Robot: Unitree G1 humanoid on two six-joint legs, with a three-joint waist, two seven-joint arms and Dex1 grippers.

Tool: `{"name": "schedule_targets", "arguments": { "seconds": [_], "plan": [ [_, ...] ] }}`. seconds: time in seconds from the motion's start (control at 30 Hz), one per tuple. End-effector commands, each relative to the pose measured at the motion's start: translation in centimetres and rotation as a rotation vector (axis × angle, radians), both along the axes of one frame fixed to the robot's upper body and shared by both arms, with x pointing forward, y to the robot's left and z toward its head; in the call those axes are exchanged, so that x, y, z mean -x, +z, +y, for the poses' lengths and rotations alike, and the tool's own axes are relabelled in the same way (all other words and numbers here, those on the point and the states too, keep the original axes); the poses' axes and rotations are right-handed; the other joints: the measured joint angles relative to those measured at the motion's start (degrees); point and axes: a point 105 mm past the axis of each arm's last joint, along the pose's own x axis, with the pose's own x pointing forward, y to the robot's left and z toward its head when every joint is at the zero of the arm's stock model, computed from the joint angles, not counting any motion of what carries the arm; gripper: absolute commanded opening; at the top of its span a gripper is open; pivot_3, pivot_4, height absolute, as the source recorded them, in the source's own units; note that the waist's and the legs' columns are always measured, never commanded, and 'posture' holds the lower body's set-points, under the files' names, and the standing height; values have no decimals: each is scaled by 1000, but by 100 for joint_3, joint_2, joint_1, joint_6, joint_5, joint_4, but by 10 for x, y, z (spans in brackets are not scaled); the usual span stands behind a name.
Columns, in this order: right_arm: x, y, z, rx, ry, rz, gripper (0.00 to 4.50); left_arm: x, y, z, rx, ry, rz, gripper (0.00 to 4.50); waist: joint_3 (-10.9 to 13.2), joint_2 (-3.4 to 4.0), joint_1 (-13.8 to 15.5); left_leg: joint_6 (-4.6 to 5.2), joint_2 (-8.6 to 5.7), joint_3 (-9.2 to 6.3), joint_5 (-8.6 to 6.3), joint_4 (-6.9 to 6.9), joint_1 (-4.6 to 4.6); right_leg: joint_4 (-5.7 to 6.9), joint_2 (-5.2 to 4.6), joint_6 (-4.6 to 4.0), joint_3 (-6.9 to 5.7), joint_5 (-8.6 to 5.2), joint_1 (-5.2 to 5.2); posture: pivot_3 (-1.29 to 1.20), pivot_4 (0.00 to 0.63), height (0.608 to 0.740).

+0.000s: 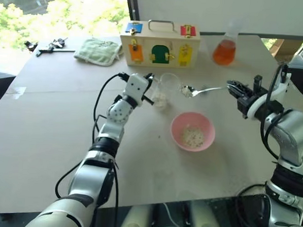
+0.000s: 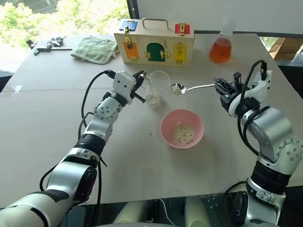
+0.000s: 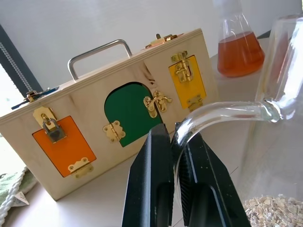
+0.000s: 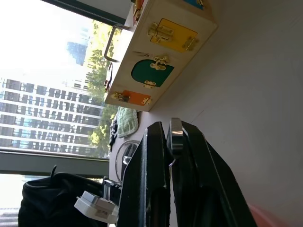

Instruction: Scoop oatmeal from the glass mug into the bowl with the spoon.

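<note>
My left end effector (image 3: 173, 142) is clamped narrow on the curved side handle of the small clear glass mug (image 1: 167, 89), which stands on the grey bench (image 1: 54, 118) just in front of the wooden lock box with orange, green and yellow doors (image 1: 159, 47). A low heap of pale cream oatmeal (image 3: 272, 210) lies in the bottom of the mug. My right end effector (image 1: 233, 88) is pinched tight on the end of the slim silver metal spoon (image 1: 203, 90), held roughly level above the bench; the spoon's oval bowl sits just beside the mug's rim and carries a small load of flakes. The small round pink bowl (image 1: 179, 124) rests on the bench nearer to me, between my two arms, with some oatmeal already in it. Further back I see a conical flask of orange liquid (image 1: 225, 50) right of the box and a folded green cloth (image 1: 99, 51) to its left.
</note>
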Motion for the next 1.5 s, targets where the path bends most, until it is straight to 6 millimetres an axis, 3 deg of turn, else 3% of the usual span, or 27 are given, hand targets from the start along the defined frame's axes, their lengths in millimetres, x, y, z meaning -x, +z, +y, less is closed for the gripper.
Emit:
{"name": "schedule_targets", "arguments": {
  "seconds": [0.03, 0.47, 0.7, 0.97, 1.33, 1.5],
  "plan": [
    [19, 12, -2, -12, 14, -113, 0, 1, 20, -10, 0, -41, -76, 22, 0, -1, 8, 0, 0, 0, 0, 0, 0, 0, 0, 0, 0, 0, 0, 0, 150, 740],
    [48, -19, -12, 137, 47, -92, 0, -1, 19, -13, -11, -65, -66, 22, 0, -2, 11, 2, 0, 1, -1, 1, 2, -3, 2, 1, 0, 0, 6, 0, 150, 740],
    [56, -26, -17, 367, 129, -63, 0, -1, 16, -15, -16, -74, -57, 22, 0, -6, 35, 6, 1, 3, -4, 4, 3, -8, 1, 2, -1, 0, 10, 0, 150, 740],
    [59, -3, -7, 690, 240, -189, 0, -2, 16, -18, -17, -84, -54, 22, 3, -15, 47, 11, 5, 6, -6, 7, 3, -11, 2, 3, 0, 1, 14, 0, 150, 740],
    [53, 11, 14, 1186, 358, -410, 0, -2, 18, -16, -21, -76, -60, 22, 8, -25, 170, 12, 7, 6, -7, 11, -2, -20, 0, 4, -3, 1, 12, 0, 150, 740],
    [52, 24, 26, 1307, 392, -522, 0, -2, 17, -15, -22, -74, -60, 22, 10, -29, 173, 11, 6, 5, -7, 12, -6, -23, -1, 4, -3, 1, 9, 0, 150, 740]
  ]
}}
